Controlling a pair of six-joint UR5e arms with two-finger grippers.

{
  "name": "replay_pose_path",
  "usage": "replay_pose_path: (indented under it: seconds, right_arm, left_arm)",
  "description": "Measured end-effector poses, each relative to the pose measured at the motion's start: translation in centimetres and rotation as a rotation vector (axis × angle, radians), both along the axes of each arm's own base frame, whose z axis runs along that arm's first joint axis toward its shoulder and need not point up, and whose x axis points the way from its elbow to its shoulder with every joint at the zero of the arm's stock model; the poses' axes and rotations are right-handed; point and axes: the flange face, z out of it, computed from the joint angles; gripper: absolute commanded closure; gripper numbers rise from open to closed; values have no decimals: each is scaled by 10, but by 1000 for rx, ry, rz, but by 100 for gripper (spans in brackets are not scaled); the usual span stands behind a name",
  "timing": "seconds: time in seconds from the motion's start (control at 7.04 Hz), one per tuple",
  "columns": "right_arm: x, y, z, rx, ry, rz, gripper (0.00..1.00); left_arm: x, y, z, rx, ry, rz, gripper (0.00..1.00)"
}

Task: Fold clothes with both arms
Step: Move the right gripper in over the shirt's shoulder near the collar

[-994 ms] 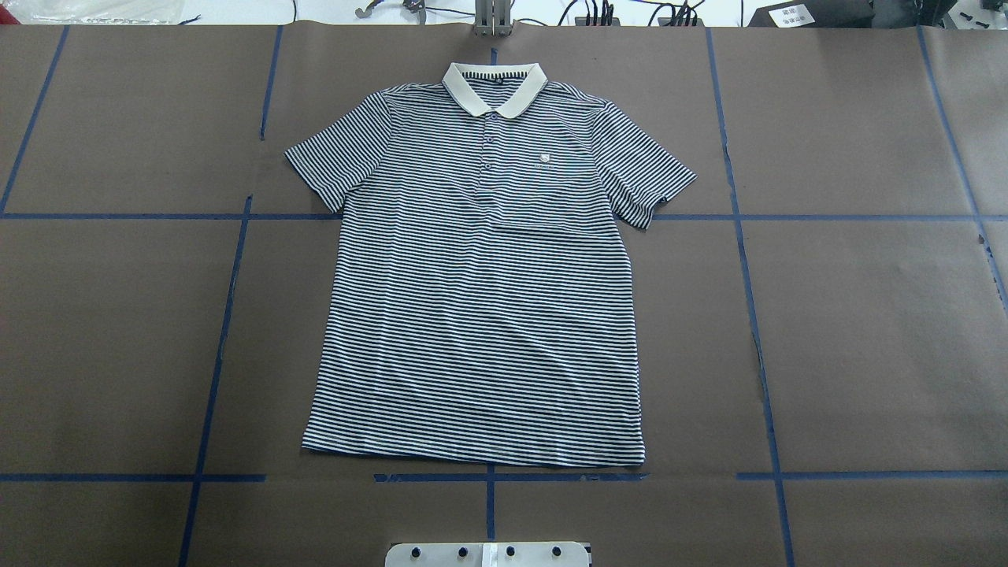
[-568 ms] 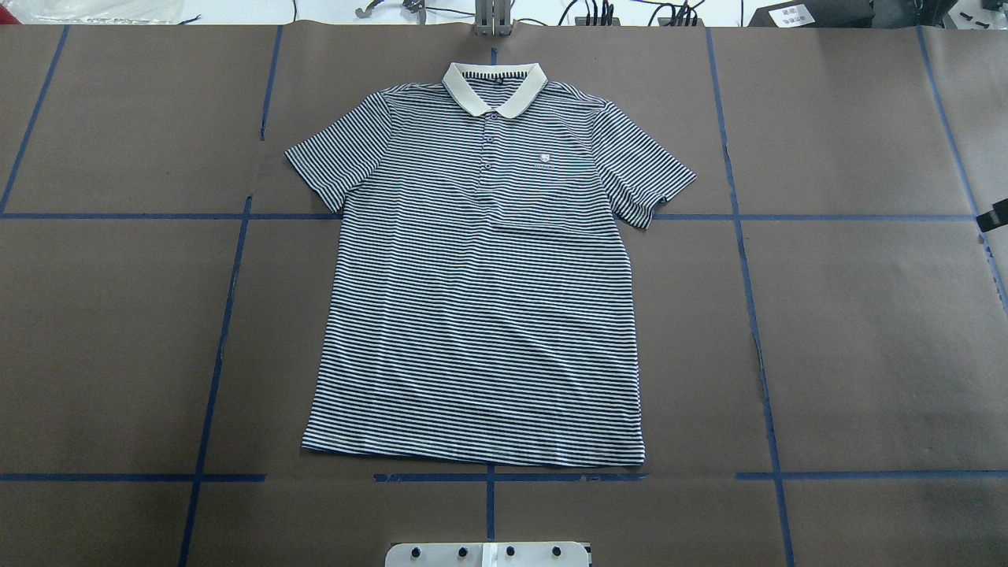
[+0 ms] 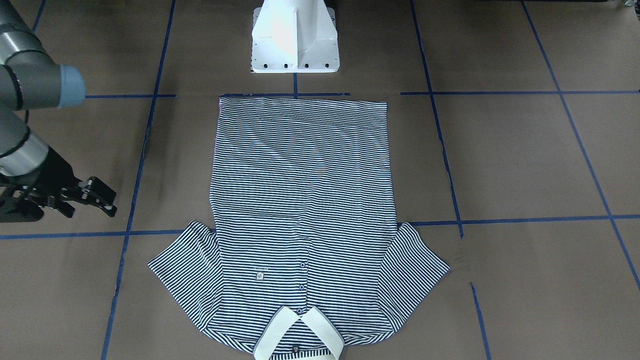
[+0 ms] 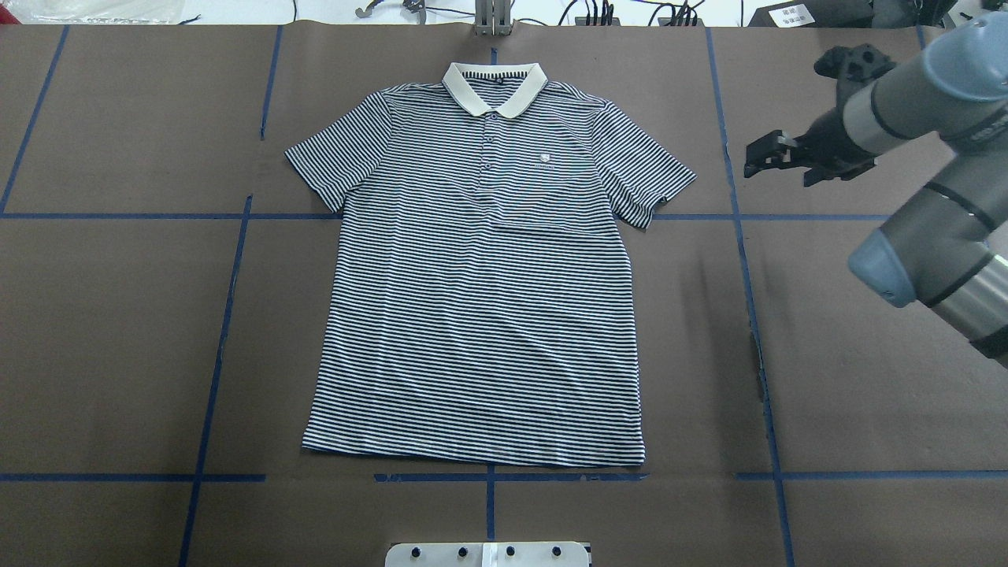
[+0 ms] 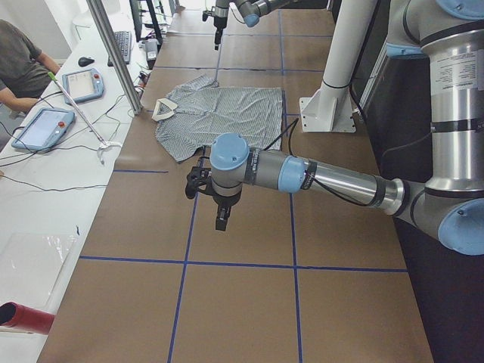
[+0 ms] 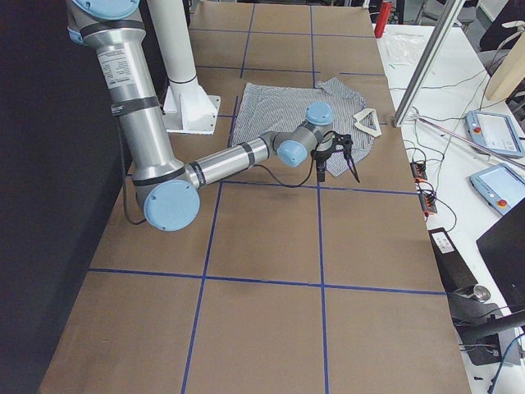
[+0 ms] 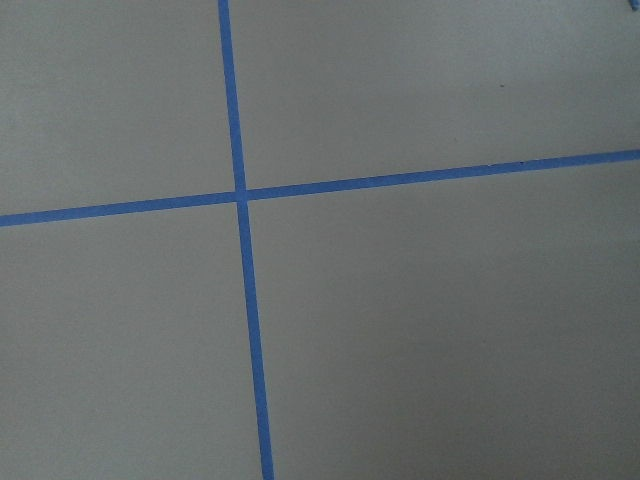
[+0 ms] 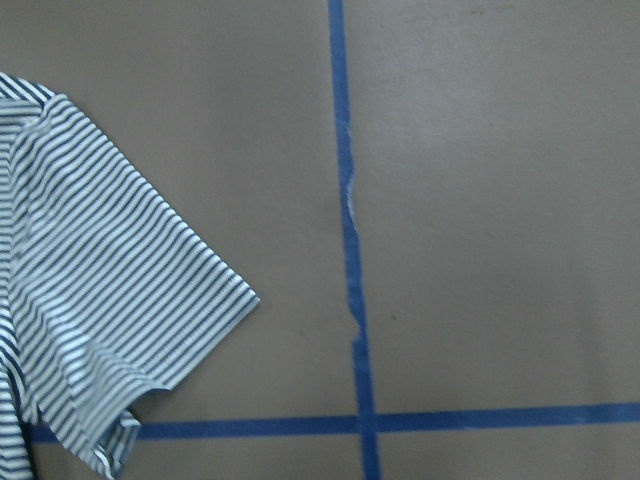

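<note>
Hovering near the flat polo shirt point(image 4: 480, 315): right claw point(image 4: 754, 157).

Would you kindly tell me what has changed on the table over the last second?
The right arm swung in from the overhead view's right edge; its end effector now hovers, empty, beside one sleeve of the polo shirt. The shirt lies flat and untouched, as before.
</note>
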Motion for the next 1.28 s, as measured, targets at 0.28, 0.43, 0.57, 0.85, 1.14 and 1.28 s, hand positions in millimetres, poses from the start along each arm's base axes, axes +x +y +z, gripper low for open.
replay_pose_path:
  seconds: [0.28, 0.43, 0.57, 0.85, 1.14, 1.28]
  right_arm:
    - [-56, -33, 3, -65, -62, 101, 21]
    - [-69, -43, 9, -81, -62, 115, 28]
    - [-78, -47, 16, -92, -52, 119, 33]
    - [-91, -52, 26, -93, -25, 125, 34]
    - [-105, -65, 25, -95, -6, 130, 34]
    - [-109, -68, 24, -96, -1, 130, 42]
  left_arm:
    - [4, 1, -7, -8, 58, 0, 0]
    - [4, 1, -11, -5, 69, 1, 0]
    - [4, 3, -13, -3, 74, 1, 0]
    - [4, 8, -10, -10, 76, 1, 0]
    - [4, 11, -7, -16, 76, 2, 0]
    - [4, 12, -7, -16, 76, 3, 0]
